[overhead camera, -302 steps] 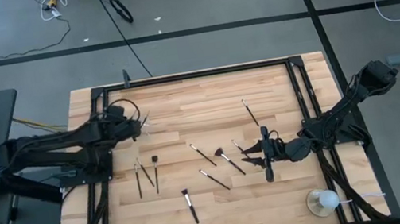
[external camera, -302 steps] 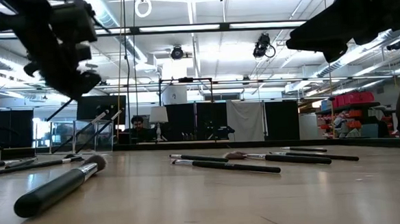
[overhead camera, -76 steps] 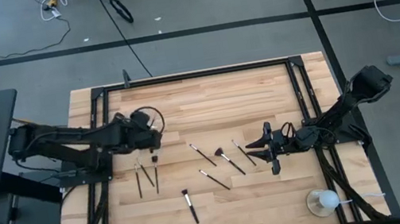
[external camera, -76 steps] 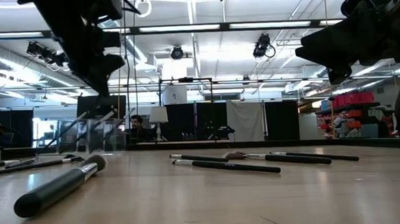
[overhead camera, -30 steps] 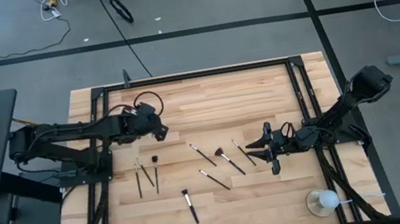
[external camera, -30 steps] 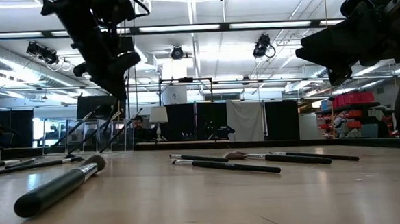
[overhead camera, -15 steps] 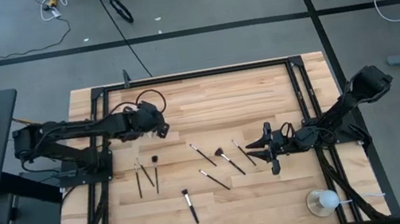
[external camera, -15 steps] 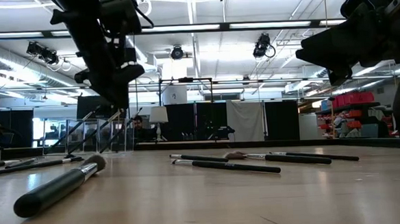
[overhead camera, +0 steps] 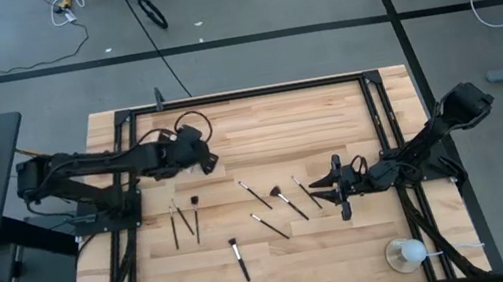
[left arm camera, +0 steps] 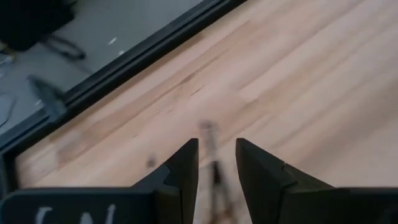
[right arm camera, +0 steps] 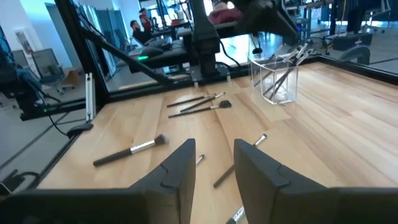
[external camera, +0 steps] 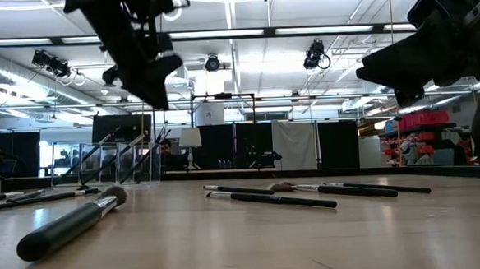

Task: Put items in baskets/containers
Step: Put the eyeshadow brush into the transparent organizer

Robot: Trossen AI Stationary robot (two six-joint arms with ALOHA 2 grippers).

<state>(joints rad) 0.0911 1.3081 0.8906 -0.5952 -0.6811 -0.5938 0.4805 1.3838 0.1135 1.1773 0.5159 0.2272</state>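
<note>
The clear brush holder (right arm camera: 277,78) stands on the table's left part with several brushes leaning inside; it also shows in the low view (external camera: 118,161). My left gripper (overhead camera: 206,158) hangs open above the table just right of the holder (left arm camera: 216,146). A thin blurred streak shows in its gap, apart from both fingers. Several dark makeup brushes lie flat mid-table (overhead camera: 286,199) (overhead camera: 238,258) (overhead camera: 182,216). My right gripper (overhead camera: 320,191) is open and raised at their right end, pointing left (right arm camera: 214,146), with a brush (right arm camera: 249,155) on the wood beyond it.
A white ball on a dish (overhead camera: 406,254) sits at the table's near right corner. A black frame (overhead camera: 244,94) runs along the table's edges. Bare wood lies along the far side and the near middle. People and monitors show in the room behind.
My left gripper has drifted a little toward the table's right, away from the holder, dipping and then rising again. My right arm has shifted slightly, and one brush is gone from the table's far side; the others have stayed where they were.
</note>
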